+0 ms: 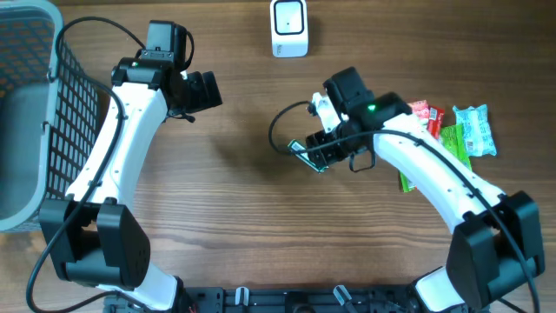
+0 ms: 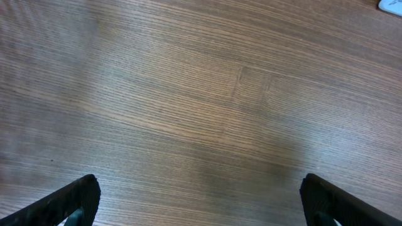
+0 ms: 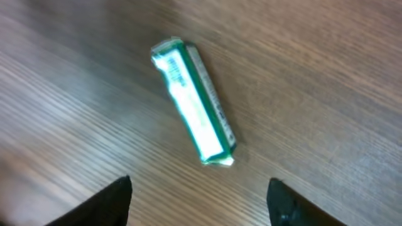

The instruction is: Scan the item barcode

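Wooden table (image 1: 243, 226): brown plank grain, carrying all items noted below.

Basket (image 1: 35, 113): grey, with a black mesh wall. It stands at the left edge of the table, just beside the left arm.

Left arm (image 1: 130, 130): white links with black joints, reaching up the left side of the table. The left gripper (image 1: 201, 89) hangs over bare wood, well apart from the goods. In the wrist view its fingers (image 2: 78, 198) stand wide apart at the lower corners, with only table grain between them.

Right arm (image 1: 434, 169): same build, reaching from the lower right toward the centre. The right gripper (image 1: 323, 152) sits over mid-table. In the wrist view its fingers (image 3: 116, 198) are spread and hold nothing.

Packets (image 1: 452, 130): a small pile of red, green and pale blue wrappers on the right of the table, partly hidden by the right arm.

Scanner (image 1: 288, 28): a white unit with a dark window, at the top centre edge, well apart from both grippers.

Green and white packet (image 3: 195, 103): slim and oblong, lying on a diagonal beyond the right fingertips and touching neither. Overhead, only an edge of it (image 1: 300, 152) shows at the gripper's left side, near the centre of the table. The wrist picture is blurred, so print and barcode cannot be read, nor whether it rests flat on the wood.
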`<state>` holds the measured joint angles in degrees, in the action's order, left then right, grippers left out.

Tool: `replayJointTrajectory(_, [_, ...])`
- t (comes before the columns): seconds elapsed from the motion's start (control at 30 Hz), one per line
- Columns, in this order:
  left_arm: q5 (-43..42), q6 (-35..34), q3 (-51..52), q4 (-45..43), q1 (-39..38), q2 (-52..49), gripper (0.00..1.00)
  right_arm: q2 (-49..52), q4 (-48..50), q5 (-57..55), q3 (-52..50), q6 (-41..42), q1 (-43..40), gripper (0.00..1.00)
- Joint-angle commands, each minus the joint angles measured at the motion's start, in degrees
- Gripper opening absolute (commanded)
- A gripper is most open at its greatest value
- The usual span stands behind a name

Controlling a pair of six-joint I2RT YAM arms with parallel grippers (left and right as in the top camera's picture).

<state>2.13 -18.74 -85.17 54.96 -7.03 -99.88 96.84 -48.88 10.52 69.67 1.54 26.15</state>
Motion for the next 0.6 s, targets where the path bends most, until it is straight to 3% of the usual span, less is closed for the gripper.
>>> replayJointTrajectory(0.0, [0.5,0.3,0.1,-0.1,0.1,-0.3,1.00,0.8,6.6,-2.3,-6.4,-3.3,0.2,0.63])
replayJointTrajectory(0.33, [0.5,0.3,0.1,-0.1,0.1,-0.3,1.00,0.9,28.4,-2.0,-20.3,-7.7,0.4,0.53])
replayJointTrajectory(0.57, [0.5,0.3,0.1,-0.1,0.1,-0.3,1.00,0.9,30.9,1.1,-21.7,-7.6,0.4,0.49])
